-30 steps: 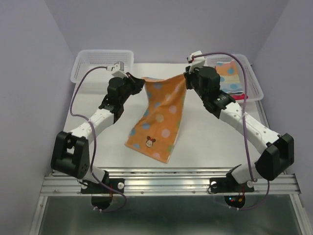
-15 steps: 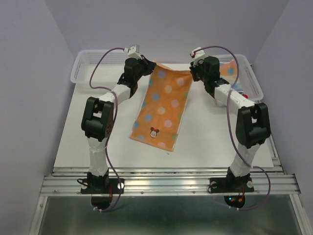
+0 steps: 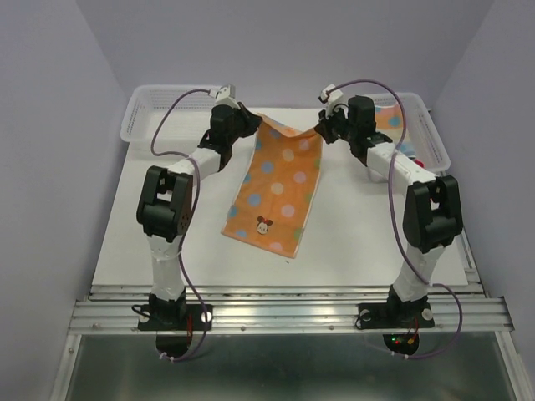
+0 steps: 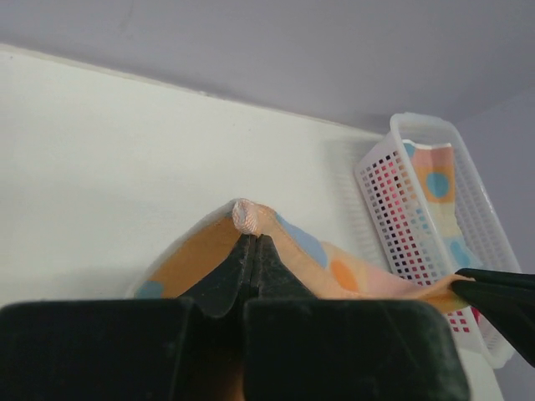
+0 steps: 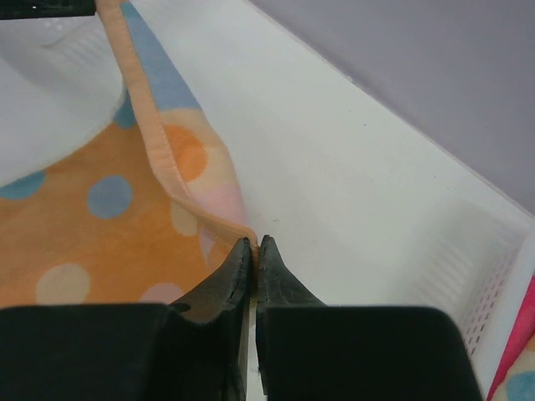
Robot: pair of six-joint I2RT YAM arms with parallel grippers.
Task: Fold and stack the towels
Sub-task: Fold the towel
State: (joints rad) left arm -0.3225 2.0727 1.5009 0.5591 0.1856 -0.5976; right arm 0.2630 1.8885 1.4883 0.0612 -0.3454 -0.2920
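Observation:
An orange towel (image 3: 280,184) with blue, yellow and pink dots hangs stretched between both grippers, its lower end resting on the white table. My left gripper (image 3: 253,121) is shut on the towel's far left corner (image 4: 248,217). My right gripper (image 3: 320,127) is shut on the far right corner (image 5: 247,231). The top edge sags a little between them. Another patterned towel (image 3: 391,125) and a pink one (image 3: 420,164) lie in the right basket.
A white mesh basket (image 3: 146,109) stands at the back left of the table. A second white basket (image 3: 435,138) stands at the back right, also seen from the left wrist (image 4: 393,217). Lilac walls close in the back and sides.
Both arms have reached far toward the back of the table, carrying the towel's top corners away from me. The towel has been spread out flatter and longer on the table.

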